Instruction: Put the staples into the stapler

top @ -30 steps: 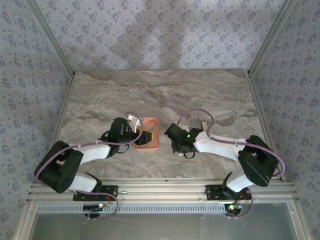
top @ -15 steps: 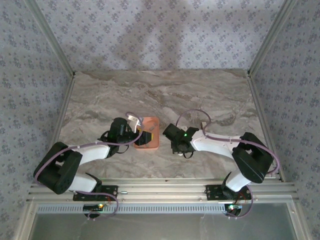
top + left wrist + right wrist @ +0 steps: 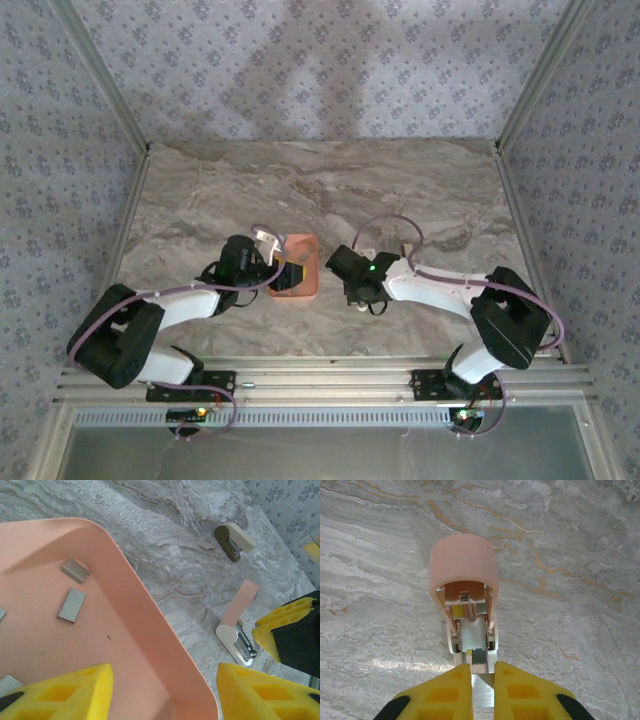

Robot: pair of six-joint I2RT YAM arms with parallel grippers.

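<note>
The staples (image 3: 71,605) were tiny dull-grey flat strips, short and rectangular, lying loose on the floor of the salmon-pink tray (image 3: 145,615). Two sat out ahead of the left gripper (image 3: 162,690), on its outer pad's side, and another lay right next to that pad. Its jaws were spread wide, with the tray's corner rim running between them. Out past the inner pad was the pink stapler (image 3: 464,560), lid flipped up and metal channel showing. The right gripper (image 3: 482,672) had its jaws squeezed nearly together, pinching a strip of staples at that stapler's open channel. A tan stapler (image 3: 234,541) lay farther ahead on the marble table (image 3: 580,580), well apart.
</note>
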